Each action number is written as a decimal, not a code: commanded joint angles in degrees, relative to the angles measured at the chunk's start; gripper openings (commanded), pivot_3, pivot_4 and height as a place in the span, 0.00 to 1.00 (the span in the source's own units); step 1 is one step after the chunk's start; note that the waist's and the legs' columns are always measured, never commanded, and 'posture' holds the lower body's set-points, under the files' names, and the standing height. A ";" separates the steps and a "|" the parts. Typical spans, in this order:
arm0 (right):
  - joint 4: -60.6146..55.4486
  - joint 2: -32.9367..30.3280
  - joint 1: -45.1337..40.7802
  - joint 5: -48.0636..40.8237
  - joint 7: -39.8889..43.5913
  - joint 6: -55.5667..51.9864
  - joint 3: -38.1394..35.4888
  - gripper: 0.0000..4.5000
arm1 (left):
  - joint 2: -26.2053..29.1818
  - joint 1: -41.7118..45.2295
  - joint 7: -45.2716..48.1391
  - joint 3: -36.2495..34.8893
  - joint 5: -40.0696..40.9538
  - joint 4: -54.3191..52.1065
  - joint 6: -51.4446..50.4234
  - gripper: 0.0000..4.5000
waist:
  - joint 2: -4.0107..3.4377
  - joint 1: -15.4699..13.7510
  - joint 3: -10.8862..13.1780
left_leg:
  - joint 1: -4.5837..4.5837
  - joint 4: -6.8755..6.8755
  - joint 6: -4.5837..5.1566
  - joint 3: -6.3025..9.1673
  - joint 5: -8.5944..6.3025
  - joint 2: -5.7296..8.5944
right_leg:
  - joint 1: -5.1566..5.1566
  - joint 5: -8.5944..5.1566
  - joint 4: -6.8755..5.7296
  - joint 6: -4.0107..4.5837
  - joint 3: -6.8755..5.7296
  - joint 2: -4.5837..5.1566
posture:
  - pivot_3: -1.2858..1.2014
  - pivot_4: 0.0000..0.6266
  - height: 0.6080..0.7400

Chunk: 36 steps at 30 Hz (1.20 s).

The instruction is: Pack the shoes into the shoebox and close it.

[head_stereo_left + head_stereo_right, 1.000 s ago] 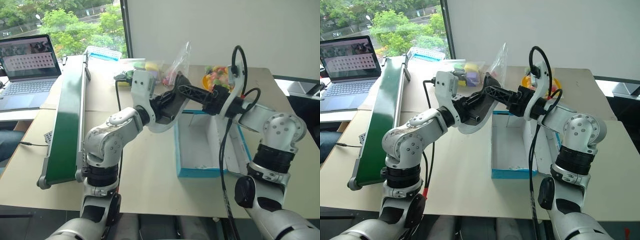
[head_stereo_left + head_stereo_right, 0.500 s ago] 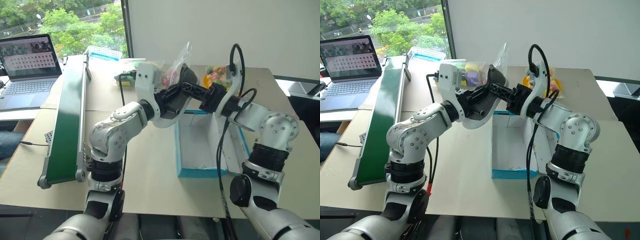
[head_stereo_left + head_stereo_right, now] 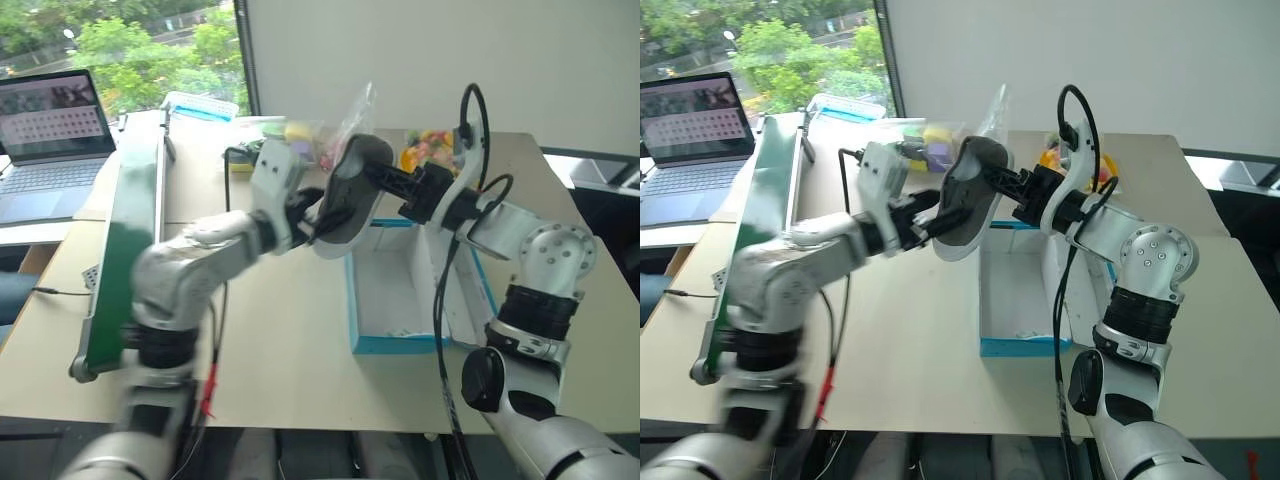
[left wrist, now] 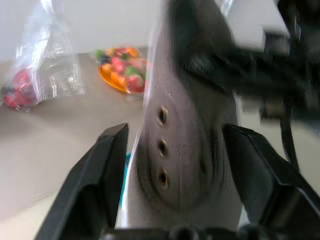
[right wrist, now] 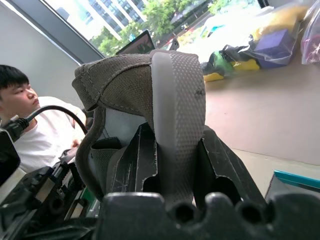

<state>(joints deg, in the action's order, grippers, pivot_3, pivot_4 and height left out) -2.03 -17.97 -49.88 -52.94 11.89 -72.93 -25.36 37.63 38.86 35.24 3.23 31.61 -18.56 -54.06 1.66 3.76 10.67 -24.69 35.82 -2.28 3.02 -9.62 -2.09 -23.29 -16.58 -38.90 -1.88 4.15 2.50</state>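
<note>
The shoe (image 3: 970, 190) hangs above the table beside the open shoebox (image 3: 1025, 345), pinched at its heel by the right tool (image 5: 172, 165); with the left tool (image 4: 175, 150) spread apart around it, apparently not gripping, that single hold may slip.

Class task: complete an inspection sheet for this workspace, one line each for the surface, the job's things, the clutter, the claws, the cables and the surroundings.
Surface: tan table.
Job's things: one grey shoe held in the air between the arms, beside the open blue shoebox, which looks empty; second shoe: nothing seen.
Clutter: green conveyor, clear plastic bags, plate of colourful pieces.
Claws: right claw shut on the shoe's heel; left claw open, fingers either side of the shoe.
Cables: black cable looped along the right arm.
Surroundings: laptop, window with trees, a person in white.
</note>
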 commanded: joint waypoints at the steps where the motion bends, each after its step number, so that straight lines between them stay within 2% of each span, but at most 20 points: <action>1: -0.58 -5.52 -3.97 0.10 2.76 -0.89 2.37 0.09 | 6.83 -0.45 10.97 -1.15 -1.34 3.14 6.73 0.73 | -0.09 -0.17 0.06 | 0.00 0.00 0.00 0.00 0.00 0.00 | 0.02 -0.01 0.01 -0.01 -0.02 0.02 | 0.52 0.24 1.00; 6: 1.64 -13.93 -6.82 2.47 5.05 -6.05 8.44 0.09 | 9.80 -4.55 18.97 1.83 -1.49 -1.33 11.57 0.73 | -0.10 -0.81 0.08 | -0.11 0.03 0.01 -0.01 -0.01 -0.02 | 0.04 -0.02 0.19 -0.02 -0.06 0.05 | 0.52 0.24 1.00; 11: 2.17 -20.13 -6.16 5.30 9.43 -8.27 15.43 0.09 | 7.70 -8.51 19.84 3.78 0.06 -7.25 11.73 0.73 | -0.09 -1.28 0.09 | -0.21 0.06 0.05 -0.03 -0.03 -0.05 | 0.01 -0.02 0.27 -0.01 -0.06 0.04 | 0.52 0.24 1.00; 16: 3.24 -24.82 -3.14 9.44 14.67 -6.26 21.92 0.09 | 8.76 -10.84 20.88 4.53 -1.88 -9.15 13.18 0.73 | -0.09 -1.29 0.09 | -0.23 0.11 0.05 0.00 -0.03 -0.05 | 0.03 -0.02 0.26 -0.02 -0.08 0.03 | 0.52 0.24 1.00; 20: 5.08 -26.35 -1.44 12.98 18.05 -4.45 26.56 0.09 | 9.58 -11.95 20.86 4.82 -4.36 -8.66 15.27 0.73 | -0.09 -1.09 0.09 | -0.22 0.12 0.05 -0.02 -0.03 -0.05 | 0.02 -0.02 0.26 -0.02 -0.07 0.03 | 0.52 0.24 1.00; 23: 7.97 -25.29 -0.40 14.10 19.86 -3.66 26.69 0.09 | 9.29 -12.22 20.50 4.83 -4.79 -8.92 15.48 0.73 | -0.09 -1.15 0.09 | -0.23 0.11 0.06 -0.01 -0.03 -0.05 | 0.01 -0.02 0.26 -0.02 -0.07 0.03 | 0.52 0.24 1.00; 33: 17.15 -23.41 3.27 26.68 25.53 8.69 37.60 0.09 | 9.81 -14.25 19.27 2.98 -4.59 -11.09 14.72 0.73 | -0.07 -1.22 0.07 | -0.16 0.15 0.06 0.01 -0.03 -0.07 | 0.11 -0.01 0.25 -0.02 -0.10 0.02 | 0.52 0.24 1.00; 35: 18.71 -22.64 3.33 28.62 26.04 10.15 38.46 0.31 | 9.69 -14.50 18.90 2.85 -4.39 -11.54 14.43 0.73 | -0.06 -1.25 0.07 | -0.01 0.16 0.06 0.00 -0.03 -0.06 | 0.25 -0.02 0.25 -0.02 -0.10 0.02 | 0.52 0.24 1.00; 36: 19.03 -22.33 3.32 29.52 26.38 10.80 38.93 0.35 | 9.65 -14.65 18.64 2.78 -4.23 -11.88 14.22 0.73 | -0.04 -1.25 0.06 | 0.04 0.16 0.06 0.00 -0.03 -0.07 | 0.29 -0.02 0.25 -0.02 -0.09 0.02 | 0.52 0.24 1.00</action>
<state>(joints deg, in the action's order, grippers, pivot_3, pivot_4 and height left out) 15.38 -40.73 -47.83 -25.65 37.65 -63.02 11.46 46.87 24.37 54.40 7.79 27.11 -28.11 -40.01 1.62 2.51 10.73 -24.62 35.98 -2.23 3.03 -9.65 -2.16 -22.97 -16.59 -38.65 -1.90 4.06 2.51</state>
